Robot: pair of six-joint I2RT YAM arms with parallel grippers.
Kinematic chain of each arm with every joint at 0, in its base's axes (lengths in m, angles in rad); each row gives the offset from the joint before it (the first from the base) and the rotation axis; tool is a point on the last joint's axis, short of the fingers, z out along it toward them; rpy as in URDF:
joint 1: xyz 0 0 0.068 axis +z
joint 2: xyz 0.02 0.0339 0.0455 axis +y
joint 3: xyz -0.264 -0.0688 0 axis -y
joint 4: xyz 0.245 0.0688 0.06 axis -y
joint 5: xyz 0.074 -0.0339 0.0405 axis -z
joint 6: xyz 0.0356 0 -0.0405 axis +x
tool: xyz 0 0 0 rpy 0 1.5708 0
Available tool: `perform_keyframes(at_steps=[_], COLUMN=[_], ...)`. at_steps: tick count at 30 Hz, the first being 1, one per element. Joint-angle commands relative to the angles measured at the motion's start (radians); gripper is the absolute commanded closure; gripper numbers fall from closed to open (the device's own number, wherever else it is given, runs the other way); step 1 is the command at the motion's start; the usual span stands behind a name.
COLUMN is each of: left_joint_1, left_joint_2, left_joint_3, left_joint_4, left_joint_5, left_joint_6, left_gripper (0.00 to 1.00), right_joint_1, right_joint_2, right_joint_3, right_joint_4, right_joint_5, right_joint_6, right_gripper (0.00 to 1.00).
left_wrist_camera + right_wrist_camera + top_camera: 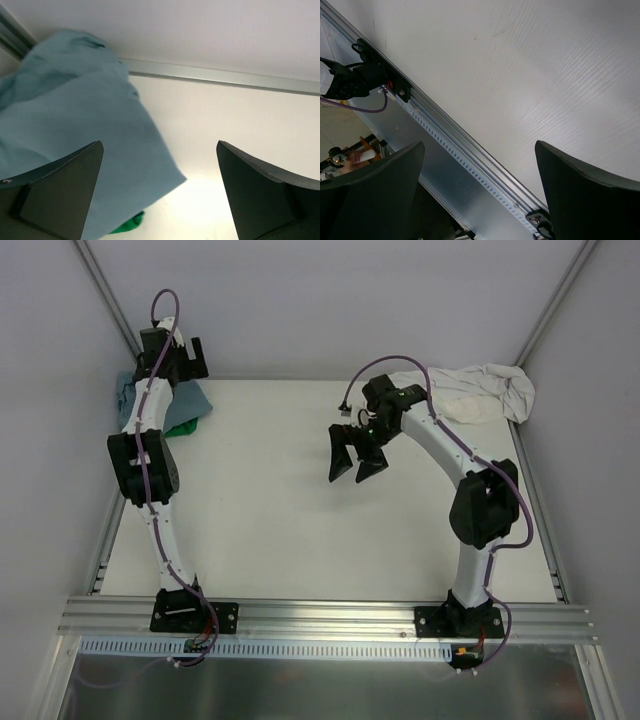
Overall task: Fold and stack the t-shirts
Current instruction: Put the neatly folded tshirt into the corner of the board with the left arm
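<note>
The slate-blue t-shirt [75, 125] lies folded in the far left corner of the table, on top of the bright green t-shirt [127, 225], of which only an edge sticks out. In the top view the blue t-shirt [200, 400] and the green t-shirt [182, 426] are partly hidden by the left arm. My left gripper [159, 145] hangs open well above the blue shirt's right edge, holding nothing; it shows in the top view too [193, 362]. The cream t-shirt [480, 390] lies crumpled at the far right. My right gripper [358, 455] hovers open and empty over the table's middle.
Aluminium frame rails [330, 618] run along the near edge and both sides of the white table [280, 510]. Grey walls close in the back and sides. The right wrist view looks down at the near rail [470, 150] and the left arm's base [355, 75].
</note>
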Motion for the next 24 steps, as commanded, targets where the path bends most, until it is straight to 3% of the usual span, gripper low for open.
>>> perform_keyframes(at_steps=[1, 5, 11, 18, 24], left_joint_1=[-0.019, -0.046, -0.075, -0.086, -0.086], left_joint_2=[-0.039, -0.032, -0.032, 0.020, 0.108], left_joint_3=[0.009, 0.005, 0.005, 0.060, 0.227], left_joint_4=[0.038, 0.058, 0.083, -0.021, -0.202], left_joint_5=[-0.109, -0.238, -0.404, -0.525, -0.601], left_joint_6=[-0.105, -0.141, -0.072, -0.009, -0.032], left_gripper=[0.01, 0.01, 0.01, 0.01, 0.01], right_joint_1=[0.010, 0.011, 0.010, 0.011, 0.010], right_joint_2=[-0.012, -0.044, -0.076, -0.096, -0.107], right_joint_3=[0.008, -0.053, -0.113, -0.158, -0.160], right_joint_4=[0.066, 0.147, 0.219, 0.276, 0.278], right_joint_5=[-0.039, -0.037, -0.040, -0.049, -0.042], right_joint_6=[0.038, 0.059, 0.070, 0.075, 0.053], right_gripper=[0.01, 0.00, 0.01, 0.01, 0.01])
